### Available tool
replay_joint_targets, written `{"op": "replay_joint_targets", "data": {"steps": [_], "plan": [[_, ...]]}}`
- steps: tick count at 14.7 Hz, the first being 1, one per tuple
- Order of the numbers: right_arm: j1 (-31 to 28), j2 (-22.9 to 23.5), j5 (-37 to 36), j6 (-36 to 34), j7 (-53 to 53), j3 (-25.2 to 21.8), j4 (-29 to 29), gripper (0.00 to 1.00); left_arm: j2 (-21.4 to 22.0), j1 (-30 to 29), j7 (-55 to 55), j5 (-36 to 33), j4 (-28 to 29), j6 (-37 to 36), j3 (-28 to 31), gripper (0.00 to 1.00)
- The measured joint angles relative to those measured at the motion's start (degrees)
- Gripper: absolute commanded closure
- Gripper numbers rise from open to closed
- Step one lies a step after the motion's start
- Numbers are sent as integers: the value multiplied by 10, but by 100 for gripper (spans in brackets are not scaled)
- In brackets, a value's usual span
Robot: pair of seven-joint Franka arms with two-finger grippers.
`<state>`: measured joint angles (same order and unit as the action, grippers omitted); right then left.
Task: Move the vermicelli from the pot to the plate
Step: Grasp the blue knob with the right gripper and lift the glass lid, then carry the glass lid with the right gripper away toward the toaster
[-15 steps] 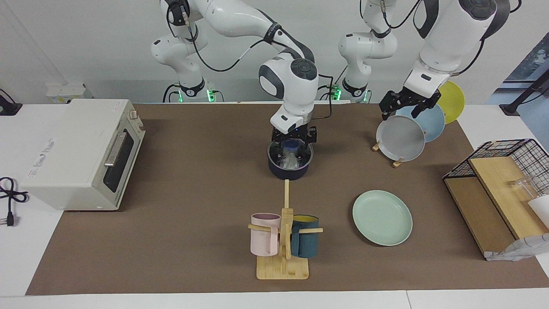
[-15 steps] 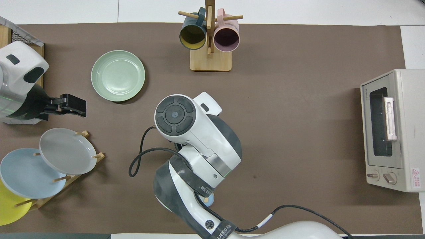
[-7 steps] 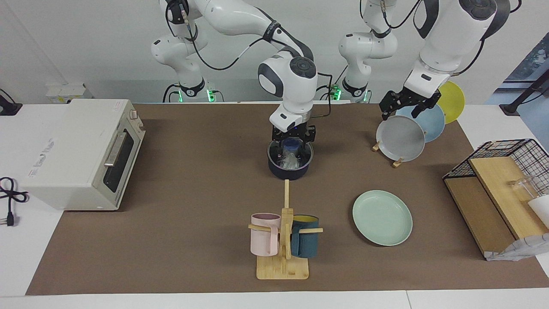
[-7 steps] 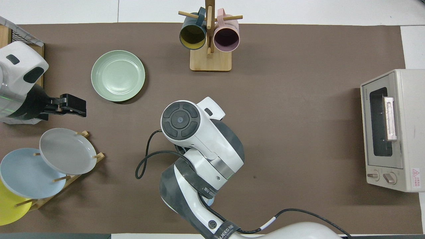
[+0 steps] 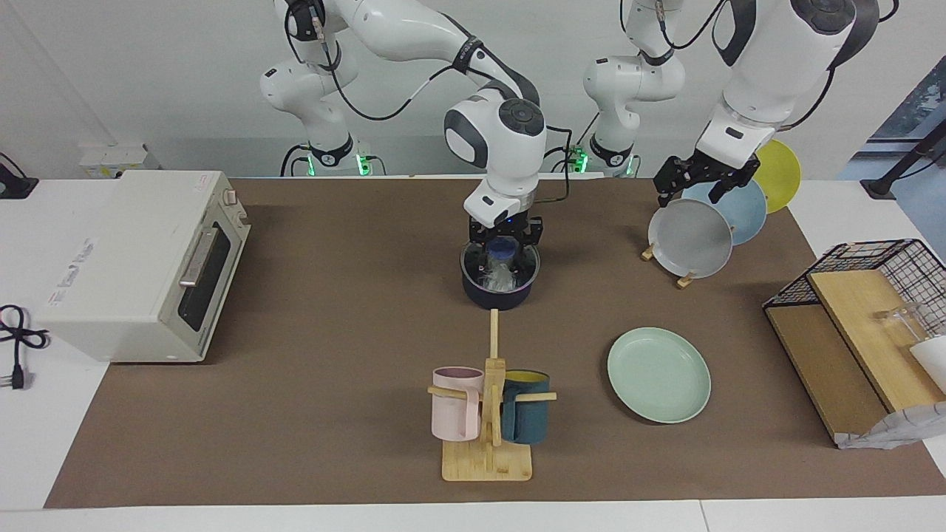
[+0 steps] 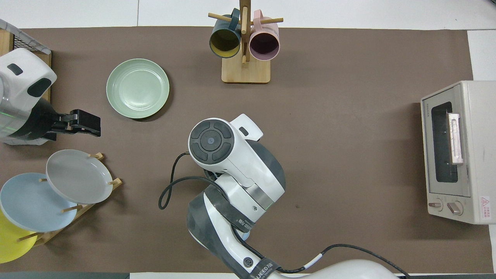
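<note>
The dark navy pot (image 5: pixel 499 295) stands mid-table, with the whitish vermicelli (image 5: pixel 500 278) inside it. My right gripper (image 5: pixel 503 260) reaches down into the pot over the vermicelli, its fingers apart with the noodles between them. In the overhead view the right arm (image 6: pixel 217 145) hides the pot and the noodles. The pale mint green plate (image 5: pixel 658 374) (image 6: pixel 137 88) lies empty, farther from the robots than the pot, toward the left arm's end. My left gripper (image 5: pixel 699 185) (image 6: pixel 84 128) waits open and empty above the plate rack.
A rack with a grey plate (image 5: pixel 690 238), a light blue plate (image 5: pixel 746 210) and a yellow plate (image 5: pixel 783 166) stands near the left arm. A wooden mug tree (image 5: pixel 488 414) holds a pink and a teal mug. A toaster oven (image 5: pixel 140 262) and a wire basket (image 5: pixel 872 288) stand at the table's ends.
The right arm has shifted and sunk slightly over the pot. The vermicelli stays in the pot. The left arm has not moved.
</note>
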<state>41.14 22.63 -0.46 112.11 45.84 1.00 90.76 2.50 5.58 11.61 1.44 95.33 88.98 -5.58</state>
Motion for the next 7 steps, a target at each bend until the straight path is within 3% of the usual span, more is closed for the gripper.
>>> {"op": "replay_joint_targets", "data": {"steps": [3,7], "plan": [[0,-1,0,1,0,0,1,59,0,0,0,0,0,0,0,0],[-4,-5,-1,0,0,-2,-7,60,0,0,0,0,0,0,0,0]]}}
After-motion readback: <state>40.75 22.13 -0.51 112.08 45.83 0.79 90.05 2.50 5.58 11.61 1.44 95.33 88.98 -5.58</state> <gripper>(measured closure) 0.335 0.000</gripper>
